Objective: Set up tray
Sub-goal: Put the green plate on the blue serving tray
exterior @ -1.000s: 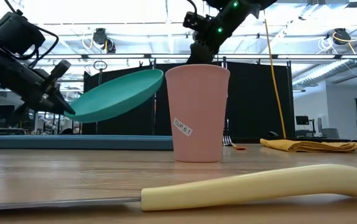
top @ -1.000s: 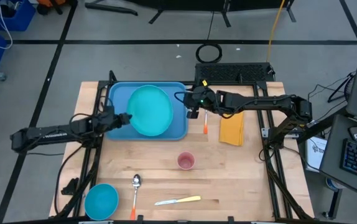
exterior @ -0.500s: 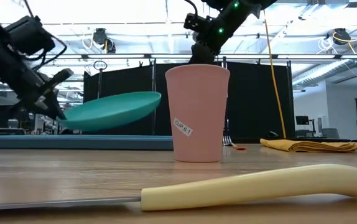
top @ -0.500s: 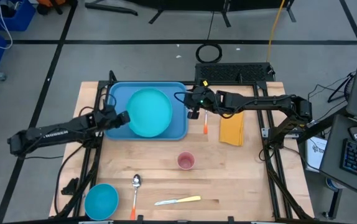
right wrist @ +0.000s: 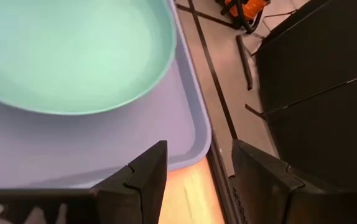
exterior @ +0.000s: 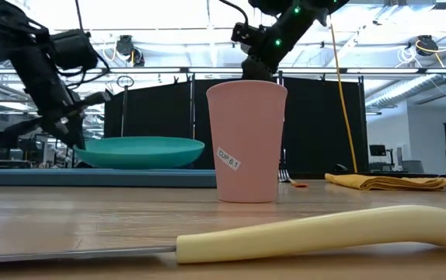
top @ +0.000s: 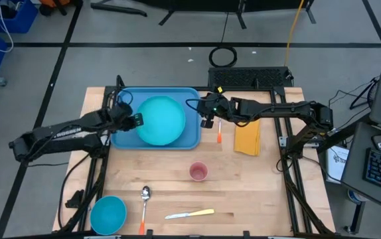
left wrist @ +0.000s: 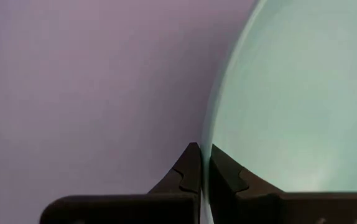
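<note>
The light-blue tray (top: pixel 125 136) lies at the table's far middle. The round teal plate (top: pixel 160 119) sits level in it, as the low view shows (exterior: pixel 141 150). My left gripper (top: pixel 136 121) is at the plate's left rim, shut on it; it shows in the low view (exterior: pixel 75 136) and in its own wrist view (left wrist: pixel 201 168). My right gripper (top: pixel 206 120) hovers open over the tray's right rim (right wrist: pixel 200 134), touching nothing, with its fingers wide apart in the right wrist view (right wrist: pixel 194 177). My left gripper pinches the plate's left rim (left wrist: pixel 207 146) between its two fingers (left wrist: pixel 188 174), one on the inner side and one on the outer. It comes slanting down from the table's left. The plate lies level with its underside on the tray (left wrist: pixel 73 93).
On the wood nearer to me stand a pink cup (top: pixel 198 172), a spoon (top: pixel 144 199), a yellow-handled knife (top: pixel 190 214) and a blue bowl (top: pixel 107 214). Right of the tray lie an orange-handled fork (top: pixel 220 133) and a folded yellow napkin (top: pixel 247 136).
The plate was tilted, with its right side raised; it has come down level onto the tray. My left gripper has kept its hold on the rim, tipped to point more steeply down, and shifted slightly toward the far edge. The right arm has sunk slightly.
</note>
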Tool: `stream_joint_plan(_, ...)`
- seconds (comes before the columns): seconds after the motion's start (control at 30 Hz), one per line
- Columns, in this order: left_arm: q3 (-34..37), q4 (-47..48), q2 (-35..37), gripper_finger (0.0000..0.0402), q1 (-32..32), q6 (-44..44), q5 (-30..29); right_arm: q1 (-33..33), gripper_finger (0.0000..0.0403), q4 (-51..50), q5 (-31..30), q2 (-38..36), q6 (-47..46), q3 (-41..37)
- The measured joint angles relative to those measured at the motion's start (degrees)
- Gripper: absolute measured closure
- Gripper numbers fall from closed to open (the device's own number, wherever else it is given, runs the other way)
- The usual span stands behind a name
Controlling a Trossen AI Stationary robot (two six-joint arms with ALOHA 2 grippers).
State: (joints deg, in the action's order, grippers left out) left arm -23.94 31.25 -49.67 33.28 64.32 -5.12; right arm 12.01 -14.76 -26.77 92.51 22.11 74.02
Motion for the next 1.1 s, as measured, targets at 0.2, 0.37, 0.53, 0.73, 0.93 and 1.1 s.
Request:
stream_joint_plan(0.2,0.0,-5.6,-5.4,0.0396,3.3,-2.6,3.7,0.3,0.0234,2.9,0.0,0.0,0.2,-3.5)
stream_joint_plan(0.37,0.0,-6.0,-8.0,0.0396,6.3,-4.3,6.3,0.3,0.0234,5.9,-0.1,0.0,1.2,-5.8)
stream_joint_plan(0.53,0.0,-5.2,-9.1,0.0396,8.0,-4.7,6.8,0.3,0.0234,6.8,-0.2,0.0,1.2,-6.8)
stream_joint_plan(0.73,0.0,-4.3,-9.2,0.0393,9.2,-5.2,8.0,0.3,0.0236,6.8,-0.2,0.0,1.2,-6.9)
stream_joint_plan(0.93,0.0,-3.7,-9.2,0.0396,9.7,-6.0,8.3,0.3,0.0238,6.8,-0.2,0.0,1.1,-6.9)
stream_joint_plan(1.1,0.0,-3.5,-9.2,0.0379,9.7,-5.8,8.3,0.3,0.0239,6.8,-0.2,0.0,1.1,-6.9)
